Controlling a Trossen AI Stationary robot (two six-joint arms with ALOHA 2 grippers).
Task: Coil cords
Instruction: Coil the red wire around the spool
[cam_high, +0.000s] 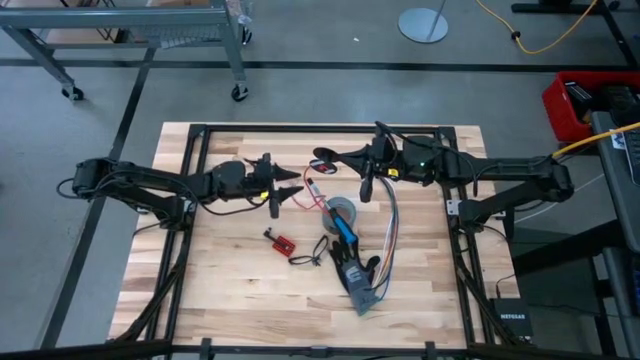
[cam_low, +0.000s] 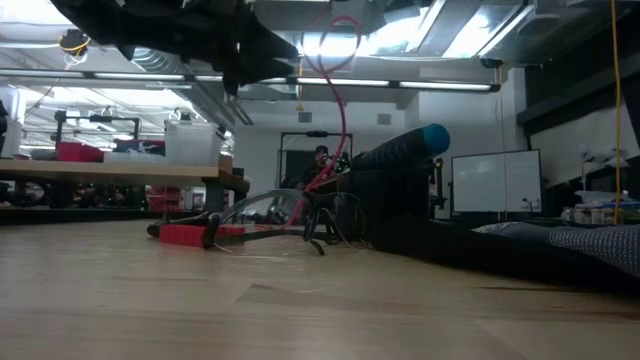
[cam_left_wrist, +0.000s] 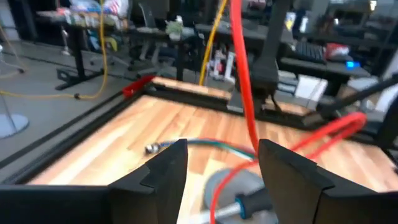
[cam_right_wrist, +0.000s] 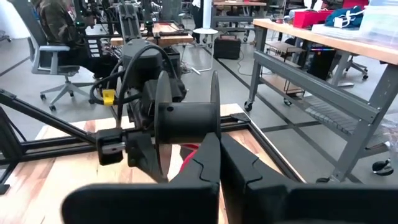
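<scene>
A thin red cord (cam_high: 318, 195) rises from the table beside the grey tape roll (cam_high: 343, 212) toward my right gripper (cam_high: 319, 158), which is shut high over the table's far middle. In the low view the cord (cam_low: 340, 110) climbs in an arc and loops over at the top. My left gripper (cam_high: 296, 184) stands open just left of it, fingers level and pointing toward the table's right. In the left wrist view the cord (cam_left_wrist: 244, 81) hangs upright beyond the open gripper (cam_left_wrist: 221, 152), clear of both fingers. My right gripper pinches the rim of the cord's black spool between its two shut fingers, coming in level from the table's right. A red bit (cam_right_wrist: 189, 158) shows just under the fingertips, which hide the exact spot. The cord hangs slack below, its lower part (cam_high: 328, 207) by the tape roll.
A blue-handled screwdriver (cam_high: 342, 228) lies across the tape roll. Multicoloured ribbon wires (cam_high: 388, 235) run toward a grey glove (cam_high: 358, 285) near the front. A small red board (cam_high: 281, 241) lies left of them. A black frame rail (cam_high: 300, 128) borders the wooden top.
</scene>
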